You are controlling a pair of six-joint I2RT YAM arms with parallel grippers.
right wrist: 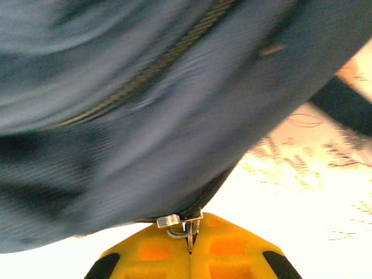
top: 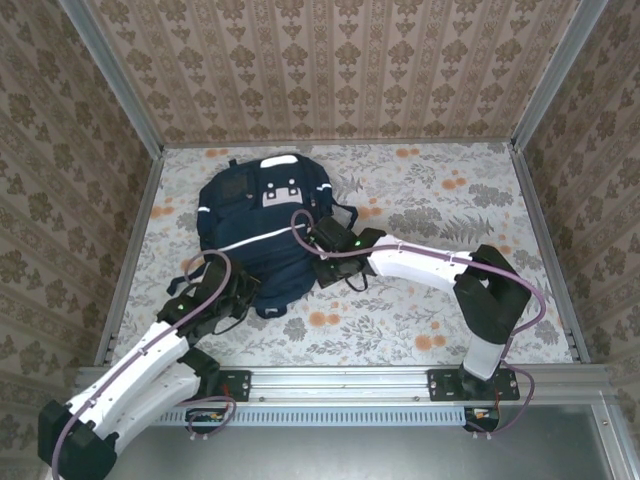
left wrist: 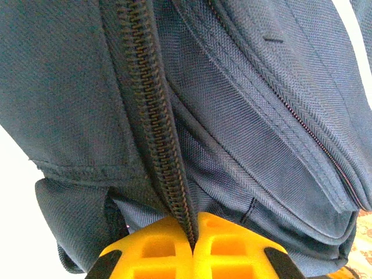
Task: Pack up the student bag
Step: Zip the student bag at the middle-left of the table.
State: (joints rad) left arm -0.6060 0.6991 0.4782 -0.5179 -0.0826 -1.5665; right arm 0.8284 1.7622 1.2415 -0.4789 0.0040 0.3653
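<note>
Patterned wallpaper walls (top: 340,70) are closing in a flower-printed surface (top: 430,300) on three sides. On the left half of that surface the student bag (top: 255,235) is lying flat, its white patches (top: 283,193) pointing toward the far wall and a thin white stripe (top: 265,238) crossing its middle. A dark strap (top: 345,212) is sticking out on its right side.

The left claw (top: 240,290) is pressing against the near left corner of the bag. From the left wrist, its yellow fingers (left wrist: 157,250) are sitting closed together, pinching the student bag (left wrist: 244,116) along a dark zipper (left wrist: 154,116) that is running straight down into the seam between them (left wrist: 193,232).

The right claw (top: 322,240) is reaching in at the bag's right edge, near the end of the stripe. From the right wrist, the blurred blue fabric (right wrist: 145,133) is hanging above the claw (right wrist: 190,232), which is closed and gripping a small metal zipper pull (right wrist: 174,222) at the bag's edge.
</note>
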